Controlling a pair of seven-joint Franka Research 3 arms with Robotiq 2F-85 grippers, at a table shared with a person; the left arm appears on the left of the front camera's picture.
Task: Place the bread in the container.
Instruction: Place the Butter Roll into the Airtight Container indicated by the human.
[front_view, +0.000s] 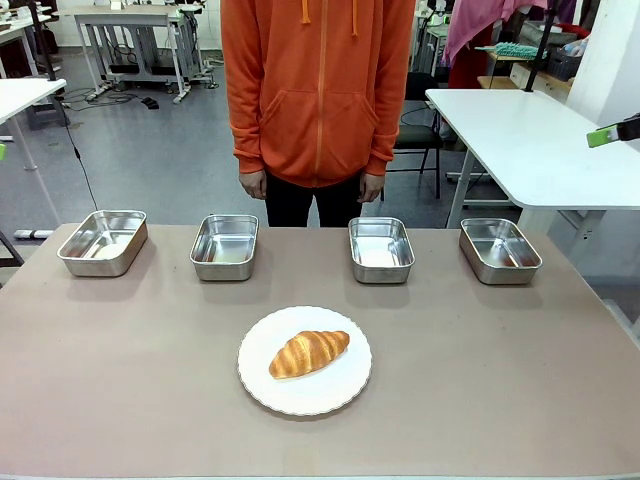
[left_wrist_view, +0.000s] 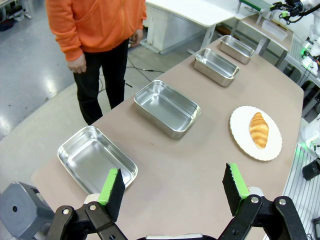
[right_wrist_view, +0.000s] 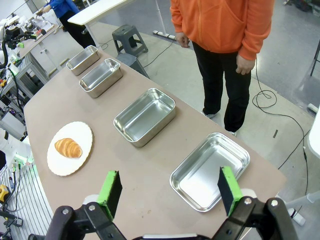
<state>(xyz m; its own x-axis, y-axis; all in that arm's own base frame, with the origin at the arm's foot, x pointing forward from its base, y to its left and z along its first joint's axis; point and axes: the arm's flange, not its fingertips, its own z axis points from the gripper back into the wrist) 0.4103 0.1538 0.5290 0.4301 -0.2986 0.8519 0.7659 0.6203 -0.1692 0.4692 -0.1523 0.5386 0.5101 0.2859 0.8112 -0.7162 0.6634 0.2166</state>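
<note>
The bread (front_view: 309, 353) is a golden-brown croissant lying on a round white plate (front_view: 300, 400) at the front middle of the table. Several identical steel pans stand empty in a row behind it; I cannot tell which of them is the container. My left gripper (left_wrist_view: 172, 187) hangs open above the table's left end, short of the leftmost pan (left_wrist_view: 95, 160), with the bread (left_wrist_view: 259, 129) far off. My right gripper (right_wrist_view: 168, 189) hangs open above the right end, short of the rightmost pan (right_wrist_view: 210, 170), and the bread (right_wrist_view: 68, 147) is well away from it.
A person in an orange hoodie (front_view: 318, 90) stands at the far edge with hands hanging down. The two middle pans (front_view: 224, 245) (front_view: 381, 248) sit just in front of the person. A white side table (front_view: 530, 140) stands beyond the right end.
</note>
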